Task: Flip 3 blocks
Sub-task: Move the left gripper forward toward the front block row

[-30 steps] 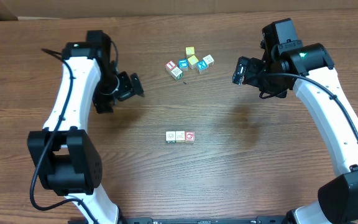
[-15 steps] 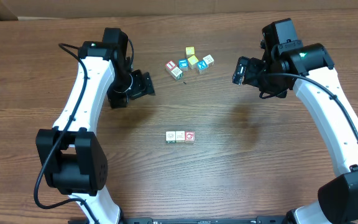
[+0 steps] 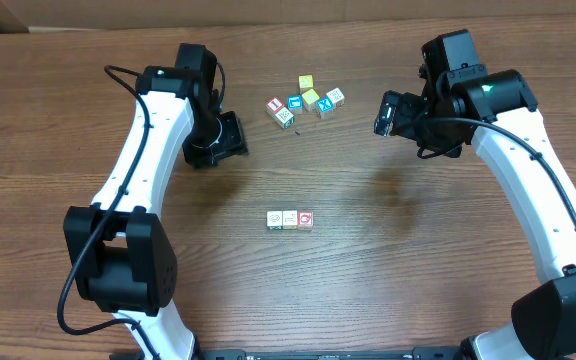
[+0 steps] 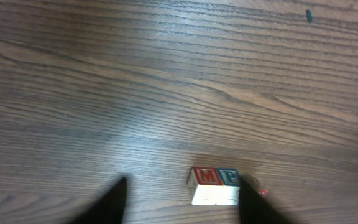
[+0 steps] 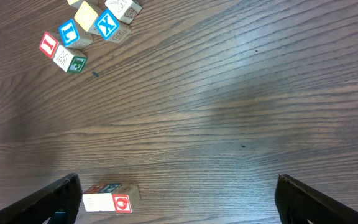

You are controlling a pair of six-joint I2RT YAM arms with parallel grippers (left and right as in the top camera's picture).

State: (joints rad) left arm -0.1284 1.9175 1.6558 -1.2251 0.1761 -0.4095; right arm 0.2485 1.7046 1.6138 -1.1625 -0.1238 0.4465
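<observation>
Wooden blocks are lying ahead of the nearer left claw, their row running across its part-open jaws (holding nothing).

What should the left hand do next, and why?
Probably move toward the row of three blocks and come down over one end of it. The left hand is empty and hangs apart from the row, its fingers spread, and none of those blocks is touched yet.

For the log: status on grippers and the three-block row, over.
Left gripper open, empty. Right gripper open, empty. Block row lying free. Spare cubes well clear.
</observation>
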